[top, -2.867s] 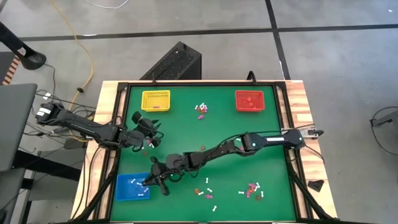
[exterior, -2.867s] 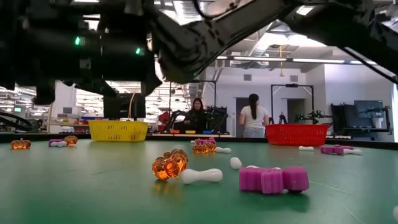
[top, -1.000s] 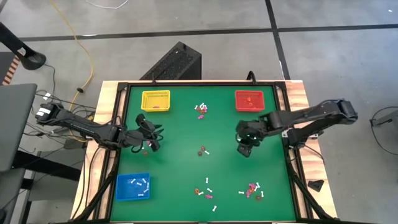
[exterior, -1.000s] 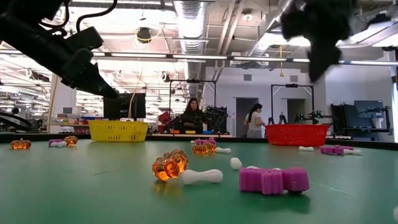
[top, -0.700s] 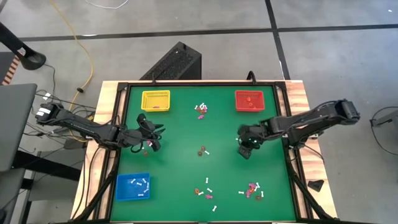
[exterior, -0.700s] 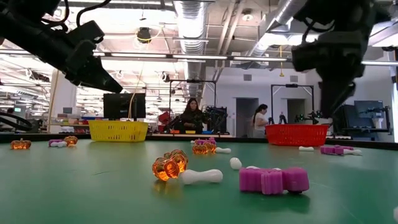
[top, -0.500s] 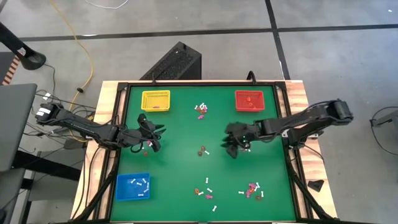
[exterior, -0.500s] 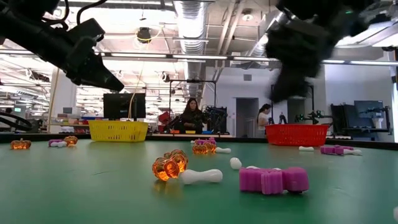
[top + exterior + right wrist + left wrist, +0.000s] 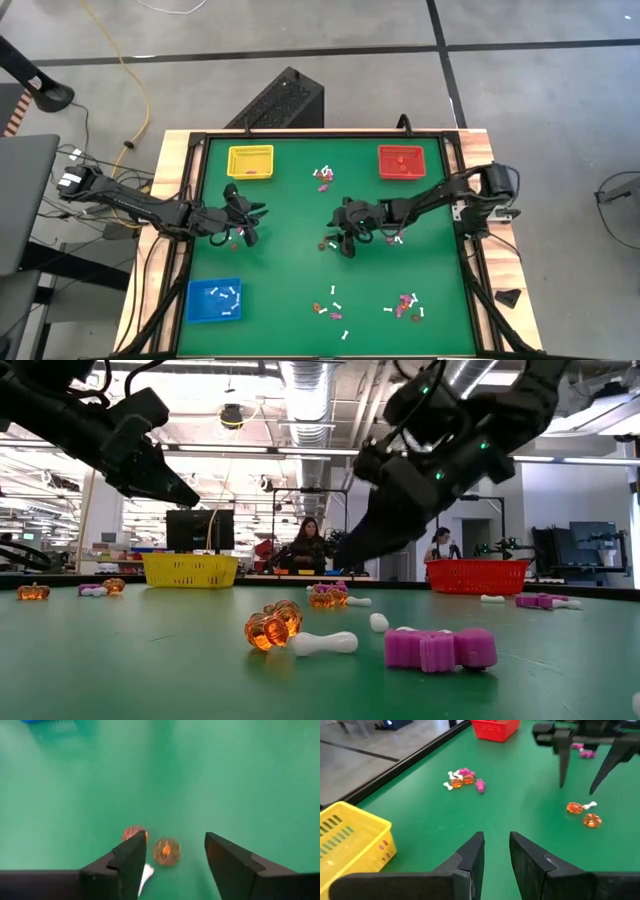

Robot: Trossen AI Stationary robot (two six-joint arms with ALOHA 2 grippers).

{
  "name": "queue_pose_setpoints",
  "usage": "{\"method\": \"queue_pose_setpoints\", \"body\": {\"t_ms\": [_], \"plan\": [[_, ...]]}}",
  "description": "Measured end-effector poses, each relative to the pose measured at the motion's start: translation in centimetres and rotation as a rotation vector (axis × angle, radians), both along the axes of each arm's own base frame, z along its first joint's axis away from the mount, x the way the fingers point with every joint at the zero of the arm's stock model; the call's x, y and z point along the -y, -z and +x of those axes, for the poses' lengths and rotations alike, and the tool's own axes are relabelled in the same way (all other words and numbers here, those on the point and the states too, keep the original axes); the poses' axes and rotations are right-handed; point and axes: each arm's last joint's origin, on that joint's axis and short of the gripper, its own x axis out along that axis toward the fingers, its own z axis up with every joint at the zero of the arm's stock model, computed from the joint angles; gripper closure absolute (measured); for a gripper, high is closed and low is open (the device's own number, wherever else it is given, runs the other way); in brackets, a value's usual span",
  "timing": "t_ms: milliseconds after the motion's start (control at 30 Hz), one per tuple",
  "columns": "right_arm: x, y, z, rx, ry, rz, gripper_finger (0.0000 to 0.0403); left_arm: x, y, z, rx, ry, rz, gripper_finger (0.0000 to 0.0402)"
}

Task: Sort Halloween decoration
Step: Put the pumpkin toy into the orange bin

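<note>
The Halloween decoration lies in small heaps on the green table (image 9: 290,200). In the middle are two orange pumpkins (image 9: 165,851) (image 9: 132,833) and a white bone (image 9: 146,872). My right gripper (image 9: 175,855) (image 9: 340,242) is open and slants down just above them, a finger on either side of one pumpkin, touching nothing; the left wrist view shows its fingers (image 9: 562,765) clear of the pumpkins (image 9: 575,808). My left gripper (image 9: 496,855) (image 9: 247,228) hovers near the table's left side, narrowly open and empty.
A yellow tray (image 9: 250,161) stands far left, a red tray (image 9: 401,161) far right and a blue tray (image 9: 214,299) with white bones near left. More trinkets lie at the far middle (image 9: 323,177) and along the near edge (image 9: 405,305) (image 9: 330,308). People stand in the room behind.
My right gripper has swung from the table's right side toward the middle and come down over the two pumpkins and the bone, tipping from pointing down to a slant. The trinkets have not moved.
</note>
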Motion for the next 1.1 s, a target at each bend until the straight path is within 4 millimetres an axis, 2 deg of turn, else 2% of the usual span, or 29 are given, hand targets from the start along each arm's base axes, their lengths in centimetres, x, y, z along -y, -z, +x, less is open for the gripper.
{"method": "queue_pose_setpoints", "body": {"t_ms": [167, 533, 700, 900, 1100], "plan": [[0.1, 1.4, 0.7, -0.041, -0.027, 0.025, 0.0136, 0.1, 0.0, 0.0, -0.008, 0.023, 0.001, 0.0319], [0.0, 3.5, 1.5, -0.056, -0.054, -0.015, 0.0139, 0.1, 0.0, 0.0, -0.013, 0.032, 0.008, 0.0319], [0.1, 3.6, 1.5, -0.065, -0.043, -0.035, 0.0183, 0.1, 0.0, 0.0, -0.014, 0.034, 0.007, 0.0320], [0.2, 3.7, 1.4, -0.075, -0.032, -0.035, 0.0279, 0.1, 0.0, 0.0, -0.015, 0.034, 0.008, 0.0320], [0.1, 2.2, 0.8, -0.083, -0.015, 0.006, 0.0284, 0.1, 0.2, 0.0, -0.032, 0.034, 0.011, 0.0320]]}}
